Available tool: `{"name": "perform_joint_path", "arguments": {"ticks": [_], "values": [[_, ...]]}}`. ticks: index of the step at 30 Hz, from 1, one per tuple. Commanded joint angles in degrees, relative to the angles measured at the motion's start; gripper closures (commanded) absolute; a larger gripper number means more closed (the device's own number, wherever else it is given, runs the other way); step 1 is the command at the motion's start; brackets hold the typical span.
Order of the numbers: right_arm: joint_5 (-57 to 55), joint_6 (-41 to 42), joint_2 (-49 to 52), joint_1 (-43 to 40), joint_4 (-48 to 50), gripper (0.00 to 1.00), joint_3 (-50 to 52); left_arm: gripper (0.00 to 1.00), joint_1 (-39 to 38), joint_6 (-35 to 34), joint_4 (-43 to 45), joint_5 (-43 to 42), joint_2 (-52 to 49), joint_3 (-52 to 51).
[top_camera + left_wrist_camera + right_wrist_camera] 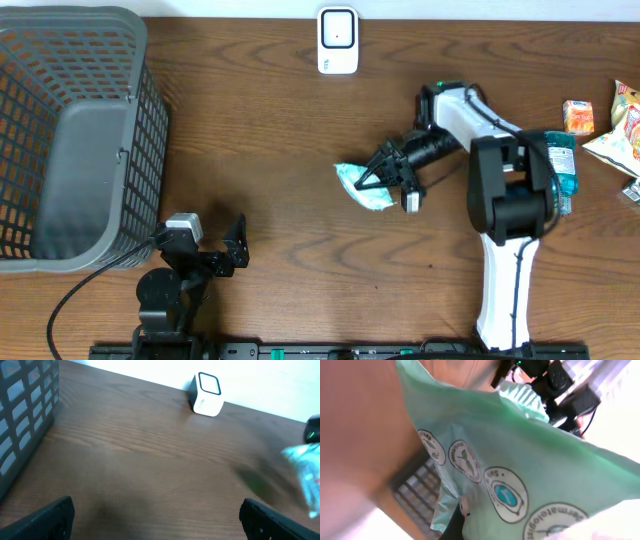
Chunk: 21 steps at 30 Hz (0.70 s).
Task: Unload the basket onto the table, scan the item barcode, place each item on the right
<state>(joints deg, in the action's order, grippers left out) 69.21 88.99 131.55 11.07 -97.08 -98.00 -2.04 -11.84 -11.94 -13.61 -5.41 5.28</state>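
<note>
Pale green soft plastic packet (375,199) is pinched by one edge in the right gripper (368,180), jaws pressed together on it over mid-table, well apart from the small white box scanner (338,40) at the far edge. With so slight a hold on floppy film, I judge it could slip or fold, hiding the barcode from the scanner; the right wrist view shows only round printed seals. The left gripper (210,238) rests spread and empty near the grey plastic mesh basket (150,120) on the dark brown wood-grain table (280,130), with loose snack packs (610,125) at the right and a pale wall (280,380) behind.
</note>
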Motion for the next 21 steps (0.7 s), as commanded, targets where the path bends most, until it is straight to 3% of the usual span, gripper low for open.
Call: {"name": "perform_joint_path", "arguments": {"ticks": [1,4,7,10,13,14,21], "values": [[-2.3,-5.5,-11.4,1.9,-0.5,0.99,-3.0,0.02,-0.2,0.1,-1.0,-0.3,0.3,-1.1],[-11.2,-5.0,-18.1,3.4,-0.4,0.98,-3.3,0.02,-0.2,0.1,-1.0,-0.3,0.3,-1.1],[-31.8,-5.0,-26.2,6.0,0.2,0.99,-3.3,0.02,-0.2,0.1,-1.0,-0.3,0.3,-1.1],[-42.1,-6.3,-30.1,8.4,3.8,0.99,-3.3,0.02,-0.2,0.1,-1.0,-0.3,0.3,-1.1],[-52.3,-13.9,-32.5,11.5,11.1,0.99,-3.3,0.02,-0.2,0.1,-1.0,-0.3,0.3,-1.1],[-54.3,-23.5,-32.7,13.4,17.0,0.99,-3.3,0.02,-0.2,0.1,-1.0,-0.3,0.3,-1.1],[-54.6,-46.5,-30.4,17.6,43.8,0.99,-3.2,0.02,-0.2,0.2,-1.0,-0.3,0.3,-1.1]]}}
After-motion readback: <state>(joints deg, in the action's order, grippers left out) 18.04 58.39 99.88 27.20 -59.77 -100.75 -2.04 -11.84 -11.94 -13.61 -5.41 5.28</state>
